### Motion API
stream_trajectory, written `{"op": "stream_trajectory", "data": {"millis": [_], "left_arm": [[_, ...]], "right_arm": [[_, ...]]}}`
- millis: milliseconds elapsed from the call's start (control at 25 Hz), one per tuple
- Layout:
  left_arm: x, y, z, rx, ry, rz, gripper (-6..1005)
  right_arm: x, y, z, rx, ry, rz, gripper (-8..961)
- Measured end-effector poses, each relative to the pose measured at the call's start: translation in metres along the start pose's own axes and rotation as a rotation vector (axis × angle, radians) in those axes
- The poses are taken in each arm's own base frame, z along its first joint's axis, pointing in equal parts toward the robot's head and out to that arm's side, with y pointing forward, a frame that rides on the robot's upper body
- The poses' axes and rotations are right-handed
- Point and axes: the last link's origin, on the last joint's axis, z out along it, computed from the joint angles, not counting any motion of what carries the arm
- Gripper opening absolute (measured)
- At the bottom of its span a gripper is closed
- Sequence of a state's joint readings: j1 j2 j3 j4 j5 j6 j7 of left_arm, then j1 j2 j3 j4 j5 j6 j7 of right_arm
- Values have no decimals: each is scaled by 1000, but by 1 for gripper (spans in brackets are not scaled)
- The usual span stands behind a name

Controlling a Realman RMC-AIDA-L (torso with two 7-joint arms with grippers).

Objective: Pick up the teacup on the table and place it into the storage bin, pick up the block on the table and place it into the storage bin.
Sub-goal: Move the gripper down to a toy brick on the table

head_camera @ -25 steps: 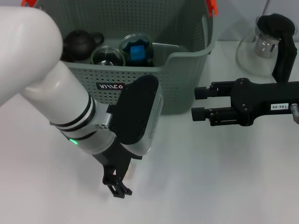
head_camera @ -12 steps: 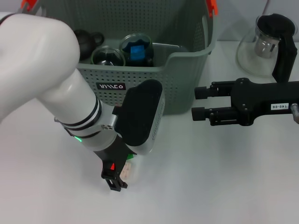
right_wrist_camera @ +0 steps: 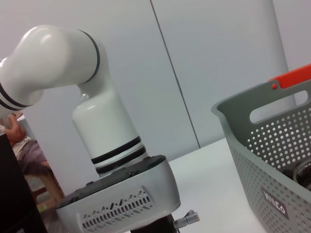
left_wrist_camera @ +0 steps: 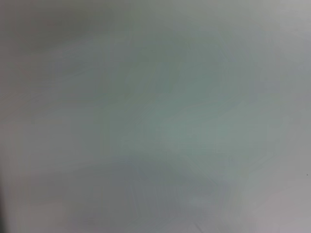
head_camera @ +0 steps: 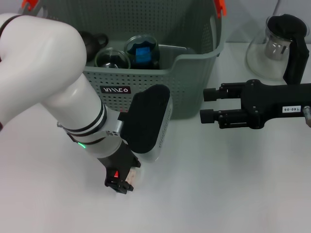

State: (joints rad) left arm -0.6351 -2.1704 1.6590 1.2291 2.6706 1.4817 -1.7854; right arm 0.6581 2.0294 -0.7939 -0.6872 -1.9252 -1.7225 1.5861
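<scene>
The left gripper (head_camera: 119,185) is down at the white table (head_camera: 218,194), fingers pointing downward, with a pale block (head_camera: 131,175) between them; whether the fingers have closed on it I cannot tell, and the block is too hidden to give its long axis. Something red beneath the gripper shows through a gap just above its tips. The bin stands beyond this gripper, well apart from the block, with a small black label (head_camera: 115,90) in white letters I can't make out. Inside it lie a dark teapot (head_camera: 90,42) and two glass teacups (head_camera: 141,51), one showing something blue. The right gripper (head_camera: 206,105) hovers beside the bin's front corner, fingers parted and empty, pointing across toward the left arm; its body carries a white tag (head_camera: 288,109) reading upside down. A glass teapot (head_camera: 277,46) stands behind it.
</scene>
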Motion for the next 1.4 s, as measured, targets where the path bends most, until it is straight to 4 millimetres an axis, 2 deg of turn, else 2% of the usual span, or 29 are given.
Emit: {"op": "stream_trajectory", "data": {"millis": [40,240,1400], "left_arm": [[0,0,0,-1,-1,0,643],[0,0,0,-2,-1,2,549],[0,0,6,3,-2,-16,491]], "right_arm": [[0,0,0,0,0,0,731],[0,0,0,1,-1,-1,731],[2,0,-1,1,-4,-7,732]]}}
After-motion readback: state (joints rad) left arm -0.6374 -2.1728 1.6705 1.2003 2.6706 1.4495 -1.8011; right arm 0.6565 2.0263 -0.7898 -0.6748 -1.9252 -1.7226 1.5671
